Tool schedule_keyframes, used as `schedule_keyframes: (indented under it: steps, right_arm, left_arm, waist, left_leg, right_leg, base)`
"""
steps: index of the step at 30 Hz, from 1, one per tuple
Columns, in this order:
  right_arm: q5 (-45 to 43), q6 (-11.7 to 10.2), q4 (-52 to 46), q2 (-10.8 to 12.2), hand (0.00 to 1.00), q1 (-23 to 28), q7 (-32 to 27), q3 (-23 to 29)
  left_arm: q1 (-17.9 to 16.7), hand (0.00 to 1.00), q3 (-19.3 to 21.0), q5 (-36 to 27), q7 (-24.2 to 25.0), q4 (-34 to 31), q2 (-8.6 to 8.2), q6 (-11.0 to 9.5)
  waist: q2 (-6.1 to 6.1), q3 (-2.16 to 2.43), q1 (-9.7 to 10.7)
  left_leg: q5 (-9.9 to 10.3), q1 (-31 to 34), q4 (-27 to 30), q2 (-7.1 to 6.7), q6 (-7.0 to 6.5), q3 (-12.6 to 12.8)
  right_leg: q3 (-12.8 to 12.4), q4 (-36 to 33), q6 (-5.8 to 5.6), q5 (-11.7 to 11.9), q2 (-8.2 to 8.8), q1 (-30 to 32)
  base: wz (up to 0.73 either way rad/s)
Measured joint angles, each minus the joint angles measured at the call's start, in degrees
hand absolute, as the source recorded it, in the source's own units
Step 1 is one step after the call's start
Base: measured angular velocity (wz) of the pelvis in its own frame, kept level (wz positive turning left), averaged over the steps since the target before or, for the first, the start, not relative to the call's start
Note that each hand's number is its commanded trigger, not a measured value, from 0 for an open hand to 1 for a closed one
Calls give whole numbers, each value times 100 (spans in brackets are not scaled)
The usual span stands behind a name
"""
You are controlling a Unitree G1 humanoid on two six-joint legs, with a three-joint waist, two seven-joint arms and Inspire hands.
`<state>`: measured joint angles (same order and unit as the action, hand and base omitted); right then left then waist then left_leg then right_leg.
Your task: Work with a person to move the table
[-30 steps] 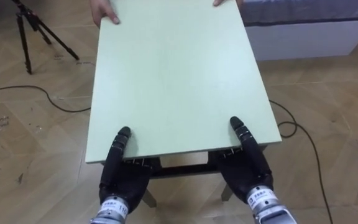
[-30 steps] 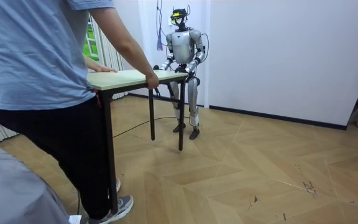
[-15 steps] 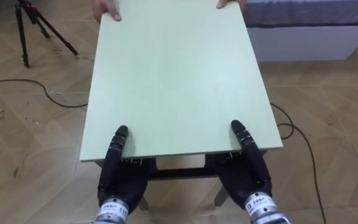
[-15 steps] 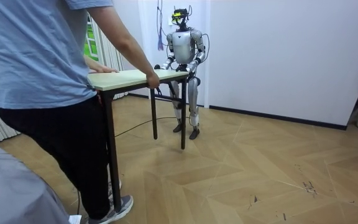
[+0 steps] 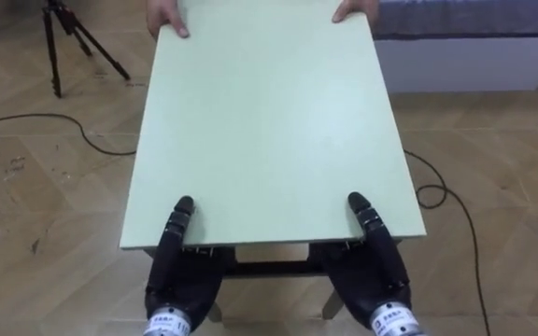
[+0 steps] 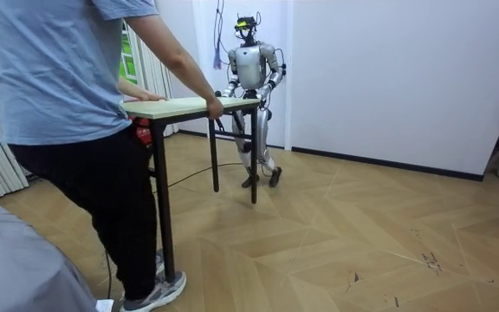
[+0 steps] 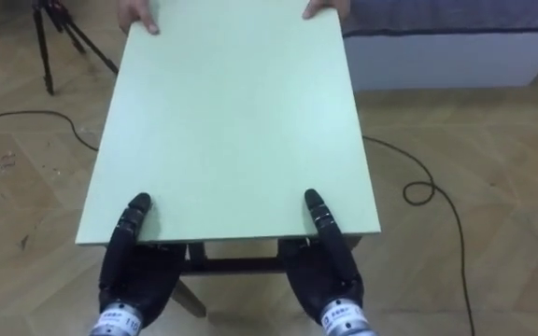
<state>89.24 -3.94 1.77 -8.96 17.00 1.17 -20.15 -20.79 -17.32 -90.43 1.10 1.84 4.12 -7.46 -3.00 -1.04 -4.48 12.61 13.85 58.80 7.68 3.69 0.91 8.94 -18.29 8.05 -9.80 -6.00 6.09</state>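
Partly under table [image 5: 269,121], both robot hands [image 5: 181,273] [image 5: 372,273]

Silver body; black left hand [image 5: 183,273], right hand [image 5: 374,271].

We see a green table [image 5: 269,121]: at its near edge the left hand [image 5: 183,271] and right hand [image 5: 372,271] each press a thumb on top, and at its far edge a person's hands [image 5: 168,17] hold the corners. Off its far left corner — a tripod [image 5: 77,37] on the wood floor [image 5: 493,168].
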Motion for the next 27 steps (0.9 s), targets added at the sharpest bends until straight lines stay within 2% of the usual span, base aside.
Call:
schedule_keyframes:
  steps: [2,3,4,5,6,7,8,9,10,11,12,13,14,15,16,17,18,19,20,22,23,24,25,26,27]
  right_arm:
    - [-92,-35,-107,-30,100,-26,5,7]
    - [-140,-100,-153,-47,100,-64,52,24]
    - [-158,-162,-152,-49,100,-106,144,70]
    - [-157,-153,-152,-49,100,-154,167,103]
    - [-142,-149,-135,-37,100,-278,199,156]
    - [-146,-145,-112,0,100,-410,200,198]
    - [-164,-139,-98,19,100,-463,199,233]
    - [-199,-100,-28,65,100,-591,199,329]
    - [-217,-34,84,92,100,-688,200,423]
    - [-219,8,175,134,100,-719,200,461]
    - [-292,99,285,165,100,-714,200,552]
    - [-339,166,361,184,100,-661,199,589]
    - [-413,228,426,185,100,-581,199,609]
    - [-418,262,436,184,100,-531,199,603]
    - [-439,297,444,161,100,-448,199,581]
    - [-449,303,447,146,100,-406,199,574]
    - [-454,323,443,115,100,-296,200,577]
    - [-447,322,435,96,100,-185,212,575]
    - [-418,315,423,81,100,-136,213,577]
    - [-295,292,417,30,100,-69,231,566]
    - [-281,286,414,30,100,-70,234,566]
    - [-242,281,411,25,100,-69,233,562]
    - [-190,285,412,19,100,-70,233,547]
    - [-176,296,412,-14,100,-75,232,543]
    - [-166,340,405,-68,100,-161,222,549]
  left_arm:
    - [55,100,5,0,90,2,-6,3]
    - [142,100,-9,-3,131,2,-27,15]
    - [248,100,-24,-4,157,2,-15,43]
    - [309,100,-24,-21,188,8,-6,47]
    - [472,100,-26,-37,219,25,21,46]
    - [632,100,-35,-58,221,47,56,35]
    - [712,100,-58,-77,221,69,67,34]
    - [892,100,-88,-156,220,146,101,17]
    - [1024,100,-91,-192,225,305,108,-1]
    - [1109,100,-86,-214,229,424,104,-10]
    - [1110,100,-91,-246,233,600,104,-2]
    - [1057,100,-104,-249,242,684,89,15]
    - [967,100,-119,-248,252,763,73,55]
    - [909,100,-120,-249,252,786,73,77]
    - [789,100,-125,-274,252,799,83,96]
    - [738,100,-144,-284,255,798,105,99]
    - [663,100,-175,-303,255,800,123,127]
    - [623,100,-219,-293,251,811,142,139]
    - [623,100,-255,-293,243,818,162,147]
    - [619,100,-334,-293,224,820,187,173]
    - [618,100,-334,-293,224,821,176,178]
    - [603,100,-312,-294,224,820,161,208]
    - [596,100,-302,-296,224,824,151,216]
    - [582,100,-303,-295,224,828,130,220]
    - [542,100,-285,-297,241,788,107,213]
  waist:
    - [-24,-16,146]
    - [-76,-36,186]
    - [-120,-35,234]
    - [-157,-45,265]
    - [-186,-62,291]
    - [-188,-62,299]
    - [-190,-60,303]
    - [-192,-58,307]
    - [-179,-57,310]
    - [-150,-41,313]
    - [-135,-30,356]
    - [-102,-11,430]
    - [-79,-3,505]
    - [-73,1,530]
    - [-68,3,582]
    - [-62,6,594]
    - [-46,7,639]
    - [-13,6,746]
    - [3,11,786]
    - [72,27,889]
    - [87,21,888]
    - [141,18,884]
    - [209,-5,892]
    - [217,2,868]
    - [71,133,602]
  left_leg:
    - [27,-294,12,18,57,-35]
    - [104,-563,-230,73,172,-51]
    - [204,-831,-703,84,285,-153]
    - [279,-967,-1016,100,327,-191]
    - [802,-1203,-1705,124,344,-200]
    - [1236,-1350,-2458,117,332,-169]
    - [1377,-1409,-2781,97,274,-124]
    - [1577,-1433,-3288,20,85,-56]
    - [1715,-1303,-3337,-83,-183,18]
    - [1689,-1202,-3228,-156,-217,70]
    - [1622,-1043,-3083,-301,-337,159]
    - [1522,-963,-3032,-506,-483,213]
    - [1416,-929,-2989,-700,-618,242]
    - [1370,-923,-2985,-769,-668,305]
    - [1288,-879,-2968,-859,-772,429]
    - [1246,-855,-2959,-880,-804,520]
    - [1160,-818,-2948,-911,-865,651]
    - [1056,-800,-2991,-879,-894,853]
    - [986,-800,-3060,-845,-893,989]
    - [654,-814,-3447,-806,-901,1398]
    - [591,-817,-3526,-806,-908,1485]
    - [512,-828,-3623,-815,-913,1665]
    - [476,-837,-3629,-927,-910,1717]
    - [441,-797,-3687,-972,-921,1675]
    - [286,-558,-3873,-871,-1005,1652]
  right_leg:
    - [135,-312,39,3,-3,367]
    - [225,-467,57,13,-5,638]
    - [314,-572,79,49,-5,913]
    - [369,-624,79,96,-4,1055]
    - [413,-706,76,226,9,1370]
    - [416,-755,71,415,44,1674]
    - [437,-740,60,516,71,1796]
    - [479,-708,32,757,150,2042]
    - [502,-572,-4,1006,253,2152]
    - [515,-467,-19,1153,323,2158]
    - [518,-220,-79,1421,469,2086]
    - [498,-19,-159,1644,654,2011]
    - [386,196,-302,1868,797,1913]
    - [345,335,-442,1991,847,1855]
    - [257,594,-900,2160,918,1758]
    - [229,669,-1132,2200,991,1732]
    - [223,513,-1240,2157,1131,1713]
    - [180,-127,-1068,1800,1306,1781]
    - [184,-545,-1024,1559,1388,1825]
    - [175,-1773,-902,648,1630,1765]
    - [173,-1952,-911,482,1663,1701]
    - [176,-2150,-987,239,1714,1577]
    - [72,-1956,-1091,259,1653,1538]
    - [-78,-1705,-1197,299,1543,1512]
    - [-433,-1160,-1419,418,1269,1489]
  base:
    - [41]
    - [29]
    - [28]
    - [20]
    - [12]
    - [8]
    - [3]
    - [0]
    - [0]
    - [0]
    - [0]
    - [12]
    - [9]
    - [4]
    - [-4]
    - [12]
    - [42]
    - [56]
    - [63]
    - [41]
    - [13]
    - [-4]
    - [-17]
    - [-63]
    - [-58]
